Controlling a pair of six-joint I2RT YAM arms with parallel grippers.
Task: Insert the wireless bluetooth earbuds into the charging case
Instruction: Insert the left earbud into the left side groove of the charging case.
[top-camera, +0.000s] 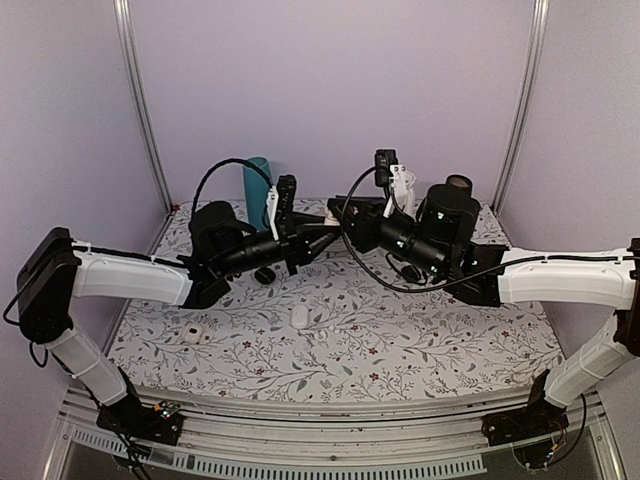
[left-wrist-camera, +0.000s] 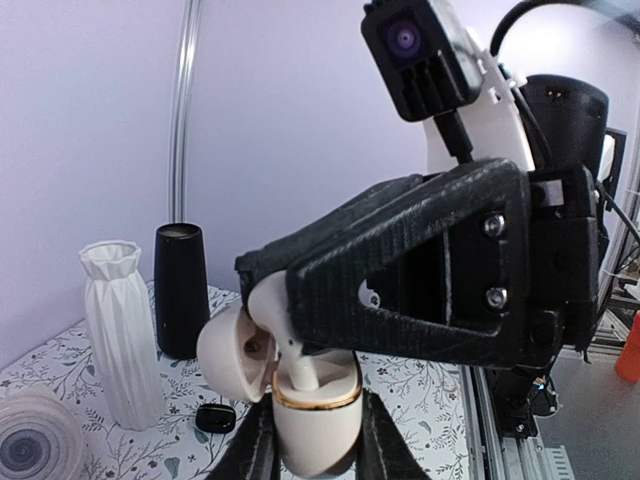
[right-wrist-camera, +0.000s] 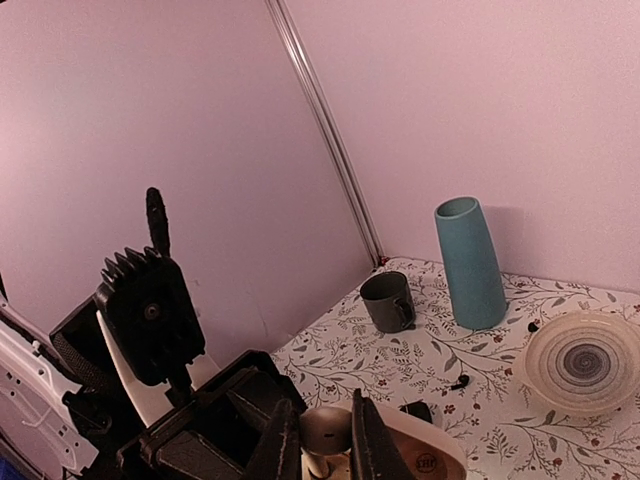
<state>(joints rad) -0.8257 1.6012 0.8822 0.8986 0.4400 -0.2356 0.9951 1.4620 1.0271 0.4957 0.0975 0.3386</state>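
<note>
**Both arms meet mid-table, white bud at the mouth of the open case**

Room: plain lilac walls on three sides, with aluminium posts up the back corners.

Surface: table under a pale cloth printed with grey sprigs and small red flowers. Metal rail along the near edge, with the arm bases bolted to it.

Arms: both reach in from the sides and meet above the middle of the far half of the cloth.

Standing things:
- Teal vase, near the back wall.
- White fluted vase, with a black cylinder just behind it.
- Dark grey mug, left of the teal vase in the right wrist view.
- Shallow spiral-patterned plate.

Left gripper: fingers clamped on the sides of the charging case. The case is cream with a gold rim, held upright off the cloth, lid hinged open to the left.

Right gripper: fingers pinched tight on the white earbud. The bud's head sits above the rim and its stem points down into the case mouth. Whether it is fully seated cannot be told, as the black finger hides the socket.

Loose on the cloth:
- Small white case, near the left edge.
- Small white oval piece, at centre front.
- Small black case, beside the fluted vase.
</note>
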